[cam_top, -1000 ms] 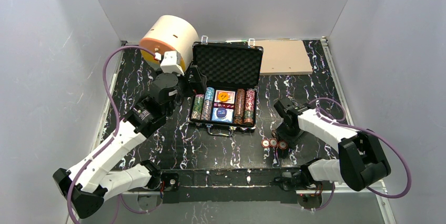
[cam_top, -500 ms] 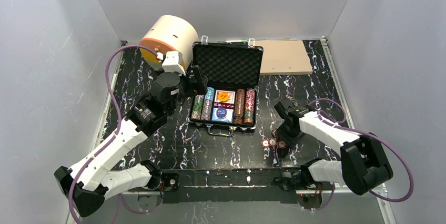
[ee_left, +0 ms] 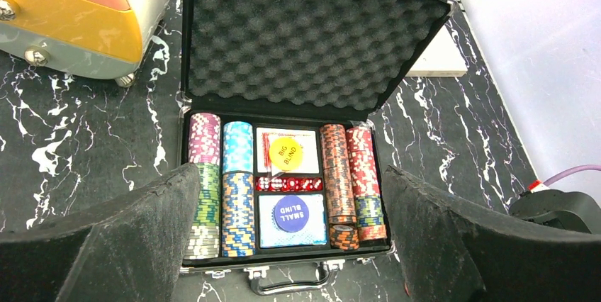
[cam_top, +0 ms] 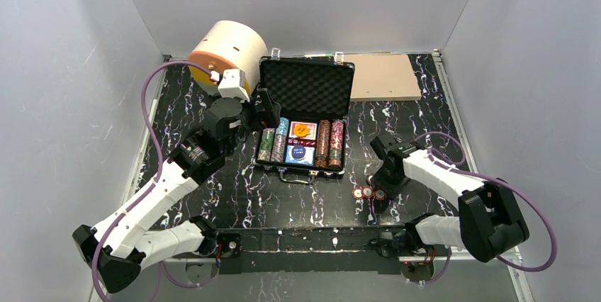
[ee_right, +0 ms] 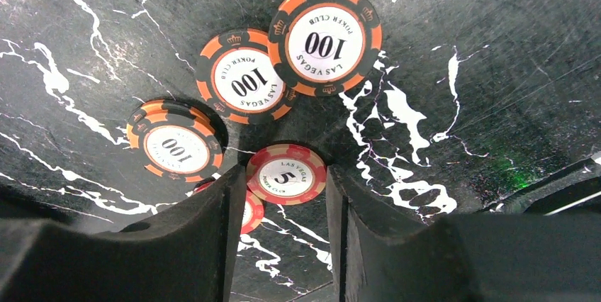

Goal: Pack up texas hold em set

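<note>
The right arm has stayed low over the loose chips. The left arm has crept a tiny bit closer to the case. Nothing else on the desk point(cam_top: 234, 181) has shifted.

The black briefcase point(ee_left: 305, 40) stands open in the middle of the desk. Its foam lid leans back toward 12 o'clock, so things can still be dropped in. Inside, rows of striped chips point(ee_left: 237, 203) fill both sides. Between them sit a yellow BIG BLIND button point(ee_left: 286, 153), a line of red dice point(ee_left: 288, 183) and a blue SMALL BLIND button point(ee_left: 288, 211). The handle point(ee_left: 290, 284) points to 6 o'clock.

Some chips are still out, at about 5 o'clock from the case. There are at least four orange 100 chips point(ee_right: 244, 82), a red 5 chip point(ee_right: 287, 173) and a second red chip point(ee_right: 251, 213). The second red chip is half hidden under a finger. They lie flat, so I think each one has to be pinched by its edges.

The right end effector point(ee_right: 281, 183) points down at them with its jaws narrow. One jaw is on each side of the red 5 chip, right at its rim. I cannot tell if they squeeze it yet.

The left end effector point(ee_left: 290, 174) is spread wide and holds nothing. It hovers at 9 o'clock of the case and looks in, maybe waiting to close the lid.

The cream cylinder point(cam_top: 230, 47) sits at 10 o'clock and the tan board point(cam_top: 383, 76) at 2 o'clock. They are not part of the set.
</note>
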`<control>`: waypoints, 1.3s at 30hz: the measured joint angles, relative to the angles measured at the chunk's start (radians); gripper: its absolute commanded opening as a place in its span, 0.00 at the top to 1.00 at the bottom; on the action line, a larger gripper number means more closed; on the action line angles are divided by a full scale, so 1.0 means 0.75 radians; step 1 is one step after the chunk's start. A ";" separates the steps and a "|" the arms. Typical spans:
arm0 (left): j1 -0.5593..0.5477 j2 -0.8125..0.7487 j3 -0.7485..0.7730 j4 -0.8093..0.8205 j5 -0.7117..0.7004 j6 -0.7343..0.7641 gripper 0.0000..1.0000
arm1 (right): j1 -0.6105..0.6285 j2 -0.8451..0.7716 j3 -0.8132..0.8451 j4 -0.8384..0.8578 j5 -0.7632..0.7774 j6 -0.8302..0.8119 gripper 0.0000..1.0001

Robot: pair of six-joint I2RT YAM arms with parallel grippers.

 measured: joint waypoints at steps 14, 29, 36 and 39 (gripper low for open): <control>0.000 -0.001 0.000 0.002 0.012 0.004 0.03 | 0.000 0.009 0.049 -0.046 -0.003 -0.108 0.53; 0.000 -0.001 0.000 0.002 0.009 0.017 0.03 | 0.001 0.026 0.142 -0.033 -0.159 -0.174 0.51; 0.000 -0.001 0.000 0.002 0.002 0.022 0.03 | 0.002 0.092 0.140 0.025 -0.214 -0.207 0.47; 0.000 -0.001 0.000 0.002 0.000 0.023 0.03 | 0.002 0.123 0.138 0.033 -0.220 -0.217 0.41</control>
